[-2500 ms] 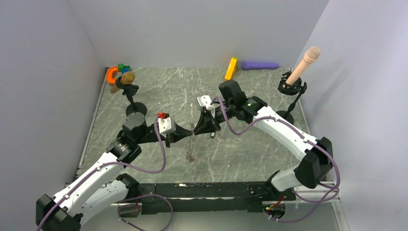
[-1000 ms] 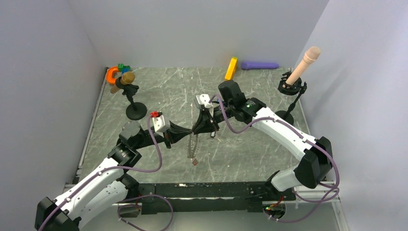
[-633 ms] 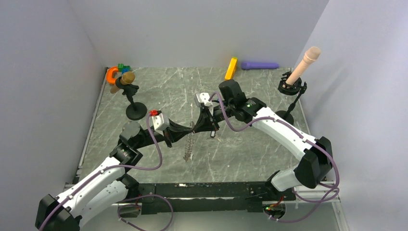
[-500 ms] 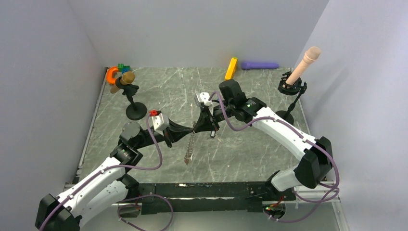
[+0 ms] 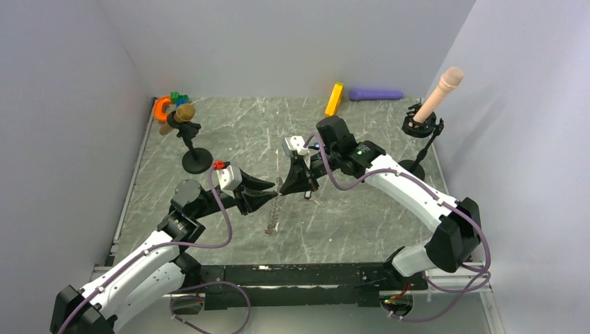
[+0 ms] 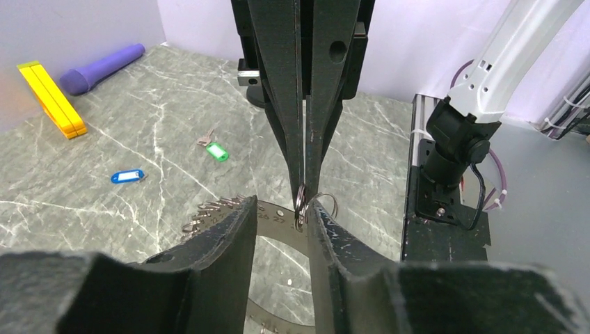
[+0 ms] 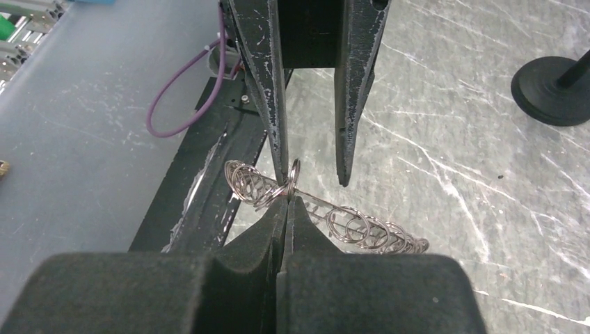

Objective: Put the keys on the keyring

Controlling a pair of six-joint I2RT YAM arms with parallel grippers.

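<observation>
Dangling from your clamped right gripper (image 7: 284, 203), the keyring (image 7: 362, 229) looks slippery. Left gripper (image 6: 278, 212) gapes empty; pinch a top ring.

Grey-green marbled tabletop (image 5: 236, 132). At its back edge, a long yellow block (image 5: 335, 99) lies just beside a purple cylinder (image 5: 376, 94). Back left: an orange horseshoe-shaped piece (image 5: 161, 108) near a black round-based stand (image 5: 197, 160) carrying a brown object (image 5: 182, 114). Back right: a black clamp stand (image 5: 422, 126) holds a tilted beige cylinder (image 5: 441, 92).
</observation>
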